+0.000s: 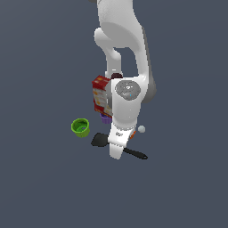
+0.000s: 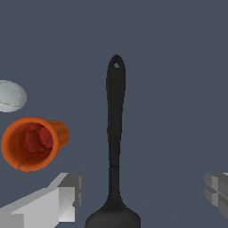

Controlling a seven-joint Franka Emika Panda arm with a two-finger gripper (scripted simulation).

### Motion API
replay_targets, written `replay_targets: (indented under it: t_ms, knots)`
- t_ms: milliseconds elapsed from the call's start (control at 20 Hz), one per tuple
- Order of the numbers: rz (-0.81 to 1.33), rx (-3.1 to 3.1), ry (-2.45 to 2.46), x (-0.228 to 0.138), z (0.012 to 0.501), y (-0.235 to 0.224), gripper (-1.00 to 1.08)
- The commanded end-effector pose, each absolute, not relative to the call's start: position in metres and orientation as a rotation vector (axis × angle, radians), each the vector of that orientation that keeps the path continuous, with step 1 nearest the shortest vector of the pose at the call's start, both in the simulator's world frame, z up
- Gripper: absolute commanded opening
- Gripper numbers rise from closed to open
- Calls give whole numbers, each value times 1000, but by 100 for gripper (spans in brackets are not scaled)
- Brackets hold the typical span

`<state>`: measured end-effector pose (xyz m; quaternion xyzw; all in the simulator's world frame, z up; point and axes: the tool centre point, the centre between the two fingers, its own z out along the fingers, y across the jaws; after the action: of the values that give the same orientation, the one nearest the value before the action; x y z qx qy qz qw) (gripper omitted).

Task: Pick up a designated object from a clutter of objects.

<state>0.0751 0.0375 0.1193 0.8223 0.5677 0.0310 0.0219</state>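
We see the spatula (image 2: 114, 133) lying flat on the floor (image 2: 169, 67), its handle running out between our spread fingers (image 2: 60, 198), which touch nothing. The gripper (image 2: 141, 196) hovers above the neck where handle meets blade, the arm (image 1: 127, 107) reaching steeply down over it. Beside the handle an orange cup (image 2: 31, 143) stands upright, a white ball (image 2: 11, 95) next to it. In the exterior view, the green cup (image 1: 80, 127) stands upright near the blade; the red box (image 1: 100, 93) and purple cup (image 1: 105, 118) sit behind.
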Motion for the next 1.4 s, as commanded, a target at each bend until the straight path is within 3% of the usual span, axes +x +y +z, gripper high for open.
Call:
replay_targets:
  t_ms: [0, 300, 350, 450, 1350]
  knots:
    - [-3, 2571, 1801, 50, 73, 26, 100]
    - [0, 2548, 1837, 50, 67, 28, 100]
    - [125, 2491, 1826, 80, 118, 44, 100]
    - [122, 2492, 1826, 80, 116, 44, 100]
    - [2, 2547, 1838, 49, 19, 29, 100]
